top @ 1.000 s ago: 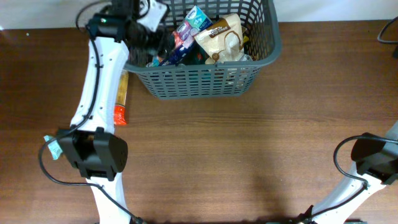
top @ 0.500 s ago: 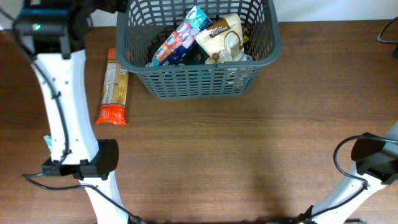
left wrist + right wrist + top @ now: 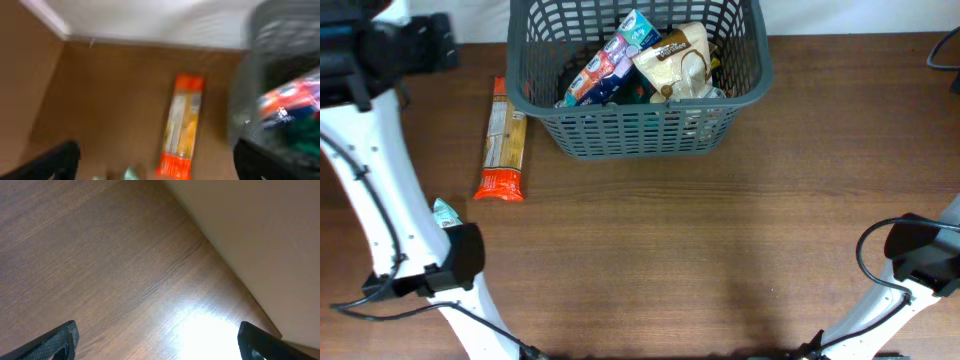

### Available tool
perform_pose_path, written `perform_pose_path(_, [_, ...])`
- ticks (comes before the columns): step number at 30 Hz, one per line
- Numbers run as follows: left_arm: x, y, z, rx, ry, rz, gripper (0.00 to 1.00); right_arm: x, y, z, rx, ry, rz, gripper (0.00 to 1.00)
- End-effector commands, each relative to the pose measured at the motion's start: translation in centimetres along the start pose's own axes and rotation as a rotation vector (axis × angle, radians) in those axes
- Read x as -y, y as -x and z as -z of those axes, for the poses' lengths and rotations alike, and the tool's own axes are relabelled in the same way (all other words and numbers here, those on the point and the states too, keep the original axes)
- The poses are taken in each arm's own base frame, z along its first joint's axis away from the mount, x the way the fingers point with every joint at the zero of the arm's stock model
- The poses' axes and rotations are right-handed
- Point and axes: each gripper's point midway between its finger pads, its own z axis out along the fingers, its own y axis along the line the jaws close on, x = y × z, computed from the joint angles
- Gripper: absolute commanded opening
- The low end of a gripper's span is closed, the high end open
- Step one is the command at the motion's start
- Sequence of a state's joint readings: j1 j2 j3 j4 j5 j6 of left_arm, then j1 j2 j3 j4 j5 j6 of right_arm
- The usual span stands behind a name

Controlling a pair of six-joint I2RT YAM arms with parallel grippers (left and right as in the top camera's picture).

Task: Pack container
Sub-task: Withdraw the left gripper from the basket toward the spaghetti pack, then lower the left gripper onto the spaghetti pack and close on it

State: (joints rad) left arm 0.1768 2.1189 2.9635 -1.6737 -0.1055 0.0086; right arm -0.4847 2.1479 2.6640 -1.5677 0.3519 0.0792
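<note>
Looks like a robot lab: a cabled left arm (image 3: pixel 368 200) and right arm (image 3: pixel 918 252) stand at the near corners of a wood-grain worktop (image 3: pixel 720 230), with a pale wall (image 3: pixel 860 15) behind it.

Dark grey container (image 3: pixel 640 130), lattice slots patterning its walls all round. Inside the container, a packet (image 3: pixel 603 70) in red, blue and white, and beside it a cream pouch (image 3: pixel 682 60) with brown print. Left of the container, a long packet (image 3: pixel 503 140): bright orange ends, pale yellow middle. Under the container, a brown wood-grain table (image 3: pixel 720 250). Further left of the container, a small teal scrap (image 3: pixel 444 211).
</note>
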Motion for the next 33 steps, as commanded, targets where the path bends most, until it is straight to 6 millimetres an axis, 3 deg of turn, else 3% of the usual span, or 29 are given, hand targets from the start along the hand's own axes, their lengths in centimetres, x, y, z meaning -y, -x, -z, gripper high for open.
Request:
perform_pose_path(1, [-2.7,-0.8,-0.4,-0.034,0.030,0.150,0.93,0.1,-0.1,-0.3,-0.006,-0.015,-0.008,0.99])
perform_pose_path(4, [-3.2,-1.7,-1.9,-0.087,0.001,0.160,0.93,0.1,-0.1,-0.3,-0.006,-0.015,-0.008,0.99])
perform_pose_path(7, [-2.4,-3.2,-3.9,-0.173,-0.068,0.122,0.93,0.1,-0.1,-0.3,-0.006,-0.015,-0.008,0.99])
perform_pose_path(16, [-0.5,-9.6,-12.4,-0.438,-0.160,0.048,0.93,0.1,-0.1,-0.3,-0.006,-0.015,-0.008,0.99])
perform_pose_path(20, [0.3,-13.4,-15.8,-0.542,-0.199,0.022,0.93,0.1,-0.1,-0.3,-0.006,-0.015,-0.008,0.99])
perform_pose_path(25, [1.4,-15.6,-17.9,-0.570,-0.269,-0.049,0.93,0.1,-0.1,-0.3,-0.006,-0.015,-0.008,0.99])
perform_pose_path(33, [1.5,-16.1,-19.2,-0.556,-0.306,-0.161,0.93,0.1,-0.1,-0.3,-0.006,-0.015,-0.008,0.99])
